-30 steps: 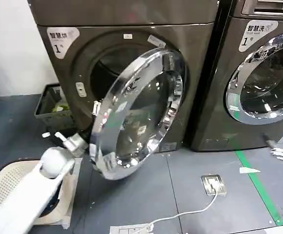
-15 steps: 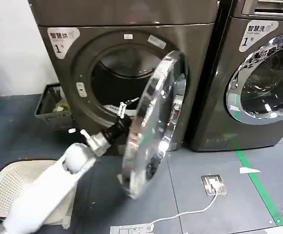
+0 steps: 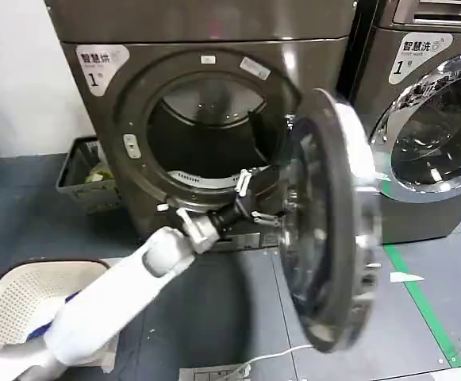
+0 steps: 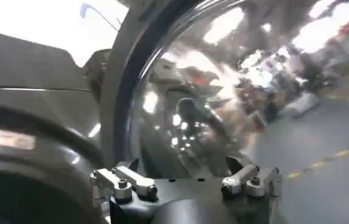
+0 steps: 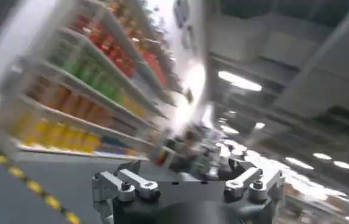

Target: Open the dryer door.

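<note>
Grey floor fronts the dryer (image 3: 103, 143); left tool (image 3: 266, 216), apparently spread, meets the swung-out dryer door (image 3: 329, 222).

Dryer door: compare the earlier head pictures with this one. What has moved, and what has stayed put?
The dryer door has swung outward toward the robot's right, from half covering the drum opening to wide open, grey back showing. The left gripper followed, reaching forward to the door's inner side. The dryer, the neighbouring machine and the basket stayed put.
</note>
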Controlling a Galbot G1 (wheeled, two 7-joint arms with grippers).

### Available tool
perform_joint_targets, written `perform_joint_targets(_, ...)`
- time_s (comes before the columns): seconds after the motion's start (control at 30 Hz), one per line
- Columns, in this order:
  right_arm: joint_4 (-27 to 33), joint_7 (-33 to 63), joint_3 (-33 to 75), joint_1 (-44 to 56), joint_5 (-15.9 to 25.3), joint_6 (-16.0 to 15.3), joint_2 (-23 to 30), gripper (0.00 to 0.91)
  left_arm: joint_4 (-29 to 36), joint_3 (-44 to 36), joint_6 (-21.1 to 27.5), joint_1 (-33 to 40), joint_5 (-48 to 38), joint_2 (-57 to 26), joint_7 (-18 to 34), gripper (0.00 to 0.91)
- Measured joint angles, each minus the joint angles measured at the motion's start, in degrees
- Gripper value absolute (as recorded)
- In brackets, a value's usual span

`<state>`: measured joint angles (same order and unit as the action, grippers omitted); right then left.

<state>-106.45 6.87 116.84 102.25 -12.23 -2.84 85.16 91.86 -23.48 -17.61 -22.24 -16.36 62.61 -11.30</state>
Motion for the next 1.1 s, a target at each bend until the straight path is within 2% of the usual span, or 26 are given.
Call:
perform_joint_targets(0.17, 0.7, 5.0, 1.7, -1.0, 4.9, -1.5, 3.0, 0.907, -3.0, -3.2, 0.0, 2.9, 0.0, 2.7, 0.5, 0.907)
perform_joint_targets(0.3, 1.6, 5.8, 3.1, -0.6, 6.6, -1.6, 4.1, 0.907, -5.7, -5.5, 0.0, 5.3, 0.0, 5.4, 0.6, 0.907)
perform_joint_targets(0.47, 3.9, 5.1, 5.5, 0.9, 6.8, -1.2, 3.4, 0.907, -9.3, -7.4, -0.1, 7.6, 0.0, 8.9, 0.7, 0.907)
perform_joint_targets(0.7, 7.8, 3.7, 7.3, 4.0, 6.3, 0.0, -0.1, 0.907, -12.9, -8.8, 0.1, 9.7, 0.0, 13.0, 0.8, 0.907)
perform_joint_targets(1.1, 9.1, 2.9, 8.0, 5.8, 6.2, 0.0, -2.6, 0.907, -16.0, -9.0, 2.0, 11.4, 0.1, 17.9, 0.9, 0.907)
